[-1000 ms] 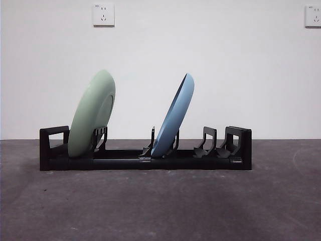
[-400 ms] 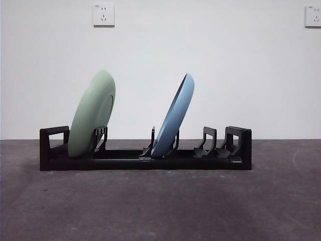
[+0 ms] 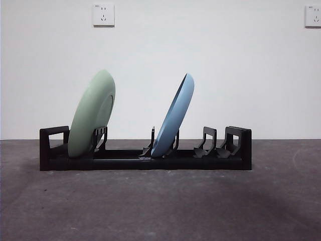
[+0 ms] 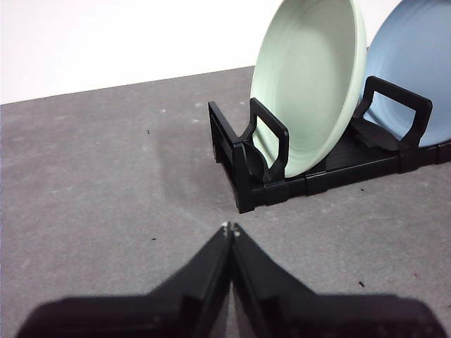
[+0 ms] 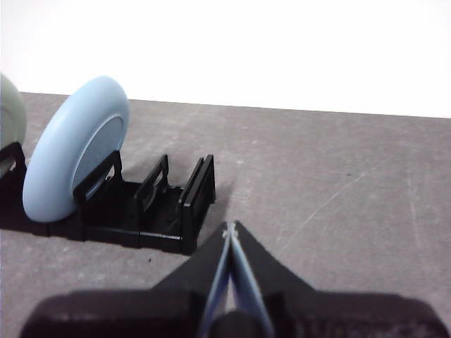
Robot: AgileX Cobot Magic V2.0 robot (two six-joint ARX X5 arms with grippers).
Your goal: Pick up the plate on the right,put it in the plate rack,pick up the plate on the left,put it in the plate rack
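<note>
Both plates stand in the rack (image 3: pixel 145 159). The green plate (image 3: pixel 92 114) leans in the slot near one blocky end, and the blue plate (image 3: pixel 174 117) leans in a middle slot, well apart from the green one. Two divider pairs past the blue plate hold nothing.

The left claw (image 4: pixel 229 228) hangs over bare table (image 4: pixel 106 183) near the rack's green-plate end, its jaws pressed together with nothing between them. The right claw (image 5: pixel 230 229) hangs near the other end of the rack, beside the empty dividers, its jaws also closed and holding nothing. Neither touches a plate or the rack. The front view shows no arm at all, so both seem to be pulled well back.

Judging from this, both placements are done, and the step in hand is only to retire cleanly. To do that well, each arm should draw away from the rack rather than across it, since both plates lean and a brush against a rim could tip one out of its slot. Keeping the jaws closed leaves less to catch on the dividers. The plates look settled; the rack should be left alone.
</note>
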